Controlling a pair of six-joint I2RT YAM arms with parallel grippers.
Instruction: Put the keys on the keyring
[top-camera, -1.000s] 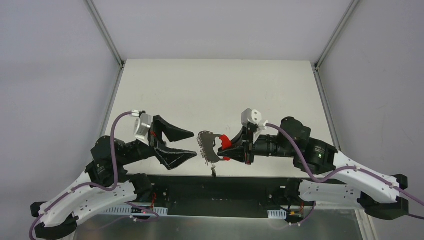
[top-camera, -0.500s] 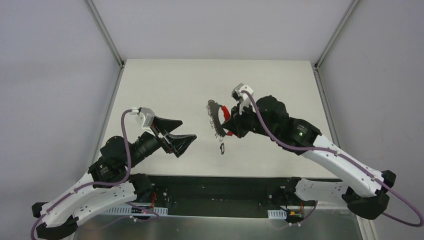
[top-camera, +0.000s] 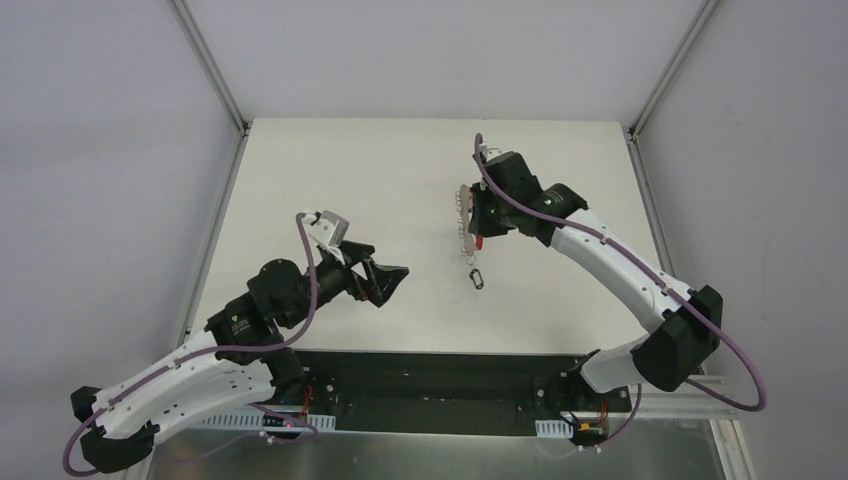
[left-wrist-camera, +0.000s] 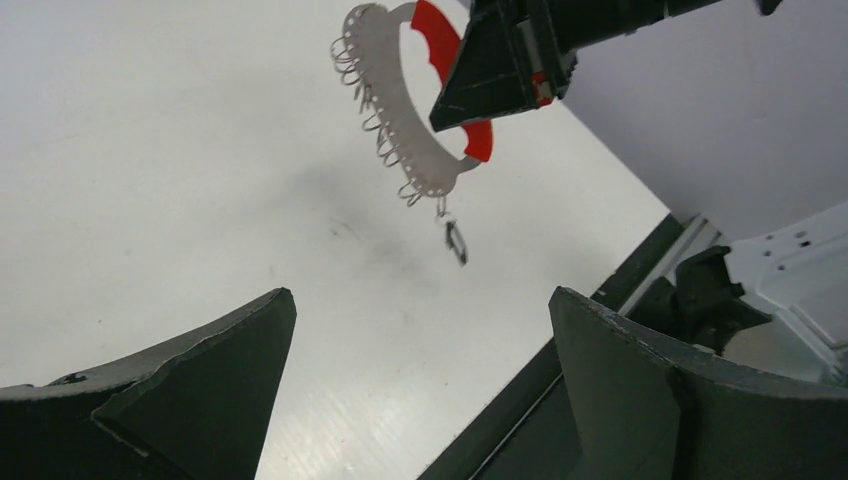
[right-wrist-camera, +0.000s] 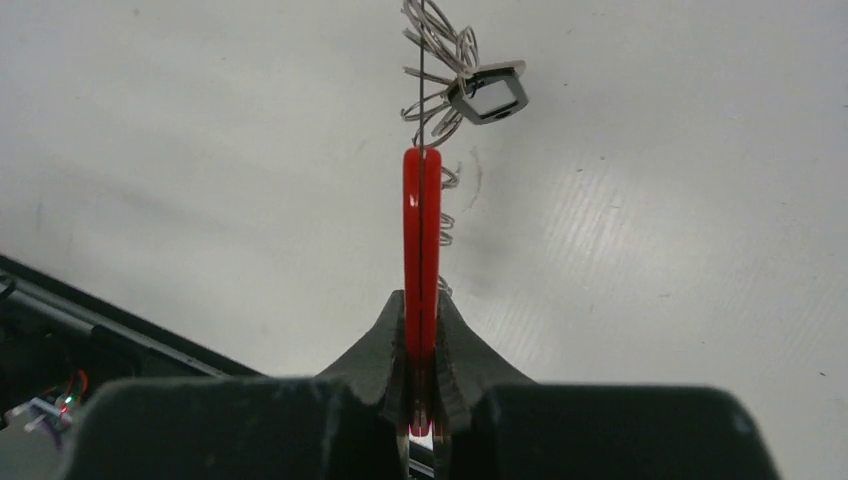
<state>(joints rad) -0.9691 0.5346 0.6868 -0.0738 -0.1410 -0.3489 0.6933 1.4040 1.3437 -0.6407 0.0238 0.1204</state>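
My right gripper (top-camera: 480, 224) is shut on the red handle of the keyring (top-camera: 463, 212) and holds it in the air over the table's middle right. The grey-white strap (left-wrist-camera: 392, 110) and its silver wire loops (left-wrist-camera: 362, 78) curve away from the handle (left-wrist-camera: 440, 38). One small metal link (top-camera: 476, 277) hangs from the lowest loop; it also shows in the left wrist view (left-wrist-camera: 456, 241) and the right wrist view (right-wrist-camera: 488, 92). My left gripper (top-camera: 386, 281) is open and empty, left of and below the keyring, apart from it (left-wrist-camera: 420, 295).
The white table (top-camera: 340, 180) has a black front edge strip (top-camera: 430, 365) by the arm bases. Grey walls and metal frame posts (top-camera: 208, 65) close it in on the left, right and back.
My right arm carried the keyring, with the link dangling, from near the front edge down and away to the table's middle right. My left gripper moved down, staying open.
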